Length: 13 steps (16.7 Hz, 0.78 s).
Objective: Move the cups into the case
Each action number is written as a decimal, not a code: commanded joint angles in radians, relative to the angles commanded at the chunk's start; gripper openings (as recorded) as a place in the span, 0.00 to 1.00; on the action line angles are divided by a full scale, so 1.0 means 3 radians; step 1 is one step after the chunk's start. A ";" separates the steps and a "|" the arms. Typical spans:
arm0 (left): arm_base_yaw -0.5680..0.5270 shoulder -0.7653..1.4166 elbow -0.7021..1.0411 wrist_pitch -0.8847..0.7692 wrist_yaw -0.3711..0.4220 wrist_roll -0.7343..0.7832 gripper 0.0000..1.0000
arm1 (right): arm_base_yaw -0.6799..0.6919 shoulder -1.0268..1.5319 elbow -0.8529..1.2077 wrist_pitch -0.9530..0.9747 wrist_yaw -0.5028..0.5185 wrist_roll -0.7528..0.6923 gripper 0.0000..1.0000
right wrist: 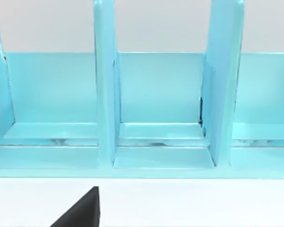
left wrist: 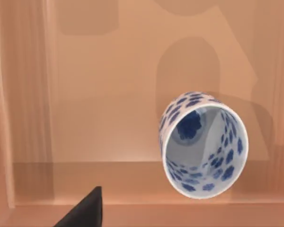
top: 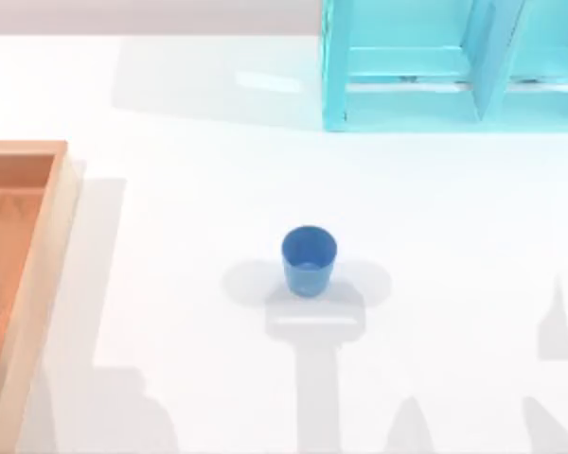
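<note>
Patterned cup (left wrist: 203, 144): white with dense blue blotches, standing upright inside the wooden case (left wrist: 109, 85), mouth toward the left wrist camera, right of centre in that frame.
Blue cup (top: 309, 259): plain, tapered, upright on the white table (top: 170, 246), centre of the top view, well apart from the case at the left edge.
Left gripper: one dark fingertip (left wrist: 85, 213) at the lower edge, above the case floor; jaw state cannot be told.
Right gripper: fingertip (right wrist: 80, 210) facing the turquoise shelf unit (right wrist: 156, 104); jaw state cannot be told.
Step in hand: judged as first cup delivered, second pending.
Next move: reach to the blue cup, grasp its rim or wall, carry it left over the case rim.
</note>
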 joint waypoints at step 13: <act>-0.0043 0.0025 0.0969 -0.0916 -0.0011 -0.0062 1.00 | 0.0000 0.0000 0.0000 0.0000 0.0000 0.0000 1.00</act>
